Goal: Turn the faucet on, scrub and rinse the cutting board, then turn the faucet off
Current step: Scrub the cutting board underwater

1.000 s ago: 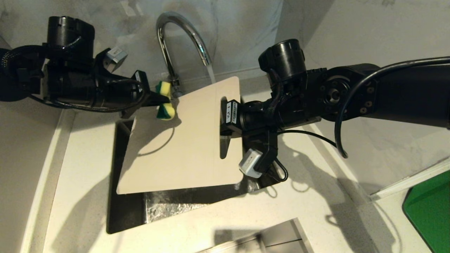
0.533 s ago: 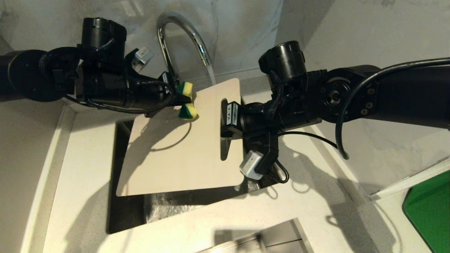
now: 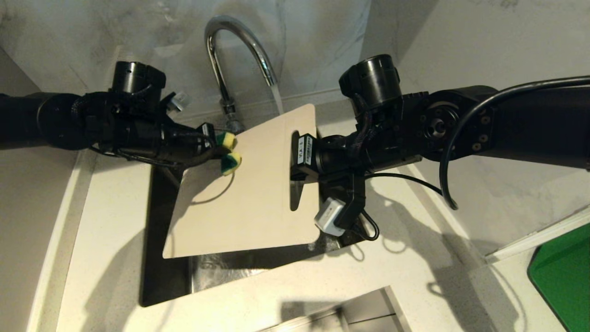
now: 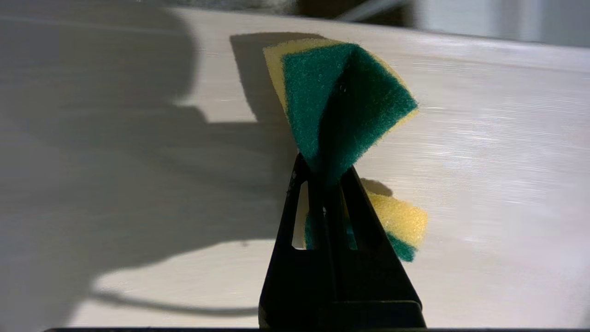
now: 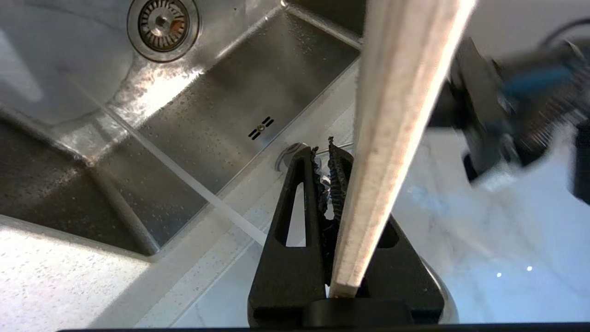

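While water runs, cutting board (image 3: 249,193) over sink (image 5: 207,106), sponge (image 3: 228,157) pressed on it.

You are looking at a plain beige-cream cutting board (image 3: 249,193) with no pattern, paler where the light strikes it. The sponge (image 3: 229,152) is yellow with a dark green scouring face (the green shows best from the left wrist camera). Your faucet (image 3: 230,50) is shiny chrome, the sink (image 5: 230,115) dull steel speckled with droplets. The countertop (image 3: 110,258) is off-white with fine flecks, the wall (image 3: 313,41) grey-veined marble. A bright green flat thing (image 3: 562,276) sits at your far right.
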Controlling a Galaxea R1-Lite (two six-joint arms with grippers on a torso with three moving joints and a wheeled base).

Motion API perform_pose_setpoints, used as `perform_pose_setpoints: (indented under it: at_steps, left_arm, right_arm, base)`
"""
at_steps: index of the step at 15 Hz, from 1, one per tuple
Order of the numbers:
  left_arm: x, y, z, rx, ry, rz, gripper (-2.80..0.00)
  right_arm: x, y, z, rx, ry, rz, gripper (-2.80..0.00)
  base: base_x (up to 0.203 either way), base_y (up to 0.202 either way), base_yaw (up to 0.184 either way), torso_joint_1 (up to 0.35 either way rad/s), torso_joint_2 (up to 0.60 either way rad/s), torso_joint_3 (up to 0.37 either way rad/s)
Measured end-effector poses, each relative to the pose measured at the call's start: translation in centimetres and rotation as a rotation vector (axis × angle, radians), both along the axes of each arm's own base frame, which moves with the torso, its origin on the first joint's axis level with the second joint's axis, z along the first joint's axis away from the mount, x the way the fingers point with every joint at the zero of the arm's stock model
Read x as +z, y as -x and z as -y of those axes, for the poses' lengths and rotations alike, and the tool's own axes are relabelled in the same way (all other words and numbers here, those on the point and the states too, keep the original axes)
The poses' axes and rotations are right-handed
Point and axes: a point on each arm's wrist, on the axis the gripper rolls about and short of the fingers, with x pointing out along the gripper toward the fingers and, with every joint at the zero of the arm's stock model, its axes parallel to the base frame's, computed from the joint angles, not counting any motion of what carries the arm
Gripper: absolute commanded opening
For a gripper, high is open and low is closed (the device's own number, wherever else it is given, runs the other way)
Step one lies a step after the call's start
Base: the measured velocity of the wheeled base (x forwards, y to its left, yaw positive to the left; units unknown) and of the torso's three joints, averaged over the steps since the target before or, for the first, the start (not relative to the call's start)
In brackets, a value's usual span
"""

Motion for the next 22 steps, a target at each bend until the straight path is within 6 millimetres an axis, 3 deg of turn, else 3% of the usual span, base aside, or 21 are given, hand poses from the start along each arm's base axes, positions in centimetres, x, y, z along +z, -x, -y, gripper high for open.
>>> perform_pose_setpoints:
  at_steps: [8, 13, 15, 17, 22]
  left_arm:
    - [-6.5, -4.0, -8.0, 0.145, -0.059, -0.035, -2.80]
    - [-7.9, -4.8, -11.8, 0.188, -0.038, -0.075, -2.80]
    - [-7.2, -4.4, -11.5, 0.181, -0.035, -0.059, -2.80]
    - [-5.4, -3.2, -9.7, 0.144, -0.015, -0.029, -2.80]
    - [-0.2, 3.3, -1.6, -0.066, 0.050, 0.001, -2.80]
  right_arm:
    - [0.3, 0.2, 0.1, -0.005, -0.012, -0.003, -2.80]
    - [0.3, 0.2, 0.2, -0.005, -0.011, -0.004, -2.80]
    - [0.2, 0.2, 0.2, -0.006, -0.011, -0.005, -2.80]
    - [0.2, 0.3, 0.2, -0.005, -0.010, -0.007, -2.80]
    - [0.3, 0.3, 0.3, -0.007, -0.011, -0.007, -2.80]
  base:
    - [0.000, 0.000, 0.000, 0.000, 0.00, 0.000]
    - [0.000, 0.000, 0.000, 0.000, 0.00, 0.000]
    - [0.000, 0.000, 0.000, 0.000, 0.00, 0.000]
    - [0.000, 0.000, 0.000, 0.000, 0.00, 0.000]
    - [0.000, 0.000, 0.000, 0.000, 0.00, 0.000]
